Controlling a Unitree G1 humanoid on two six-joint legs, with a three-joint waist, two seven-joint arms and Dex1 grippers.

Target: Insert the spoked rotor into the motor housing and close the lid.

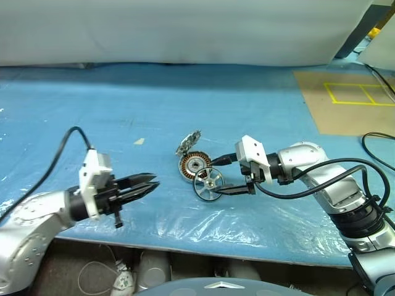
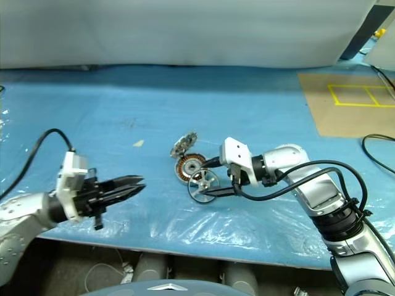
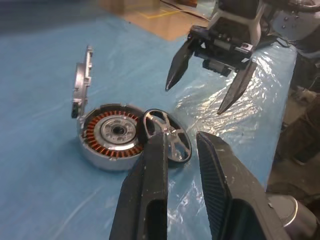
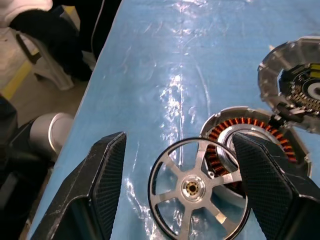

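The motor housing [image 1: 192, 164], a grey puck with copper windings, sits mid-table on the blue cover. Its lid [image 1: 188, 143] stands upright at the housing's far edge. The spoked rotor [image 1: 208, 182] leans tilted against the housing's near side, its rim resting on the table. My right gripper [image 1: 215, 177] is open wide, one finger on each side of the rotor, and in the right wrist view the rotor [image 4: 197, 192] lies between the pads without being clamped. My left gripper [image 1: 155, 180] hovers well to the left of the housing, pointing toward it, its fingers a narrow gap apart and empty.
A crinkled clear plastic sheet [image 1: 247, 216] covers the table's front part near the edge. A brown board with yellow tape lines [image 1: 345, 102] lies at the back right. A black cable [image 1: 376, 142] loops at the right. A small white scrap [image 1: 139, 141] lies left of the lid.
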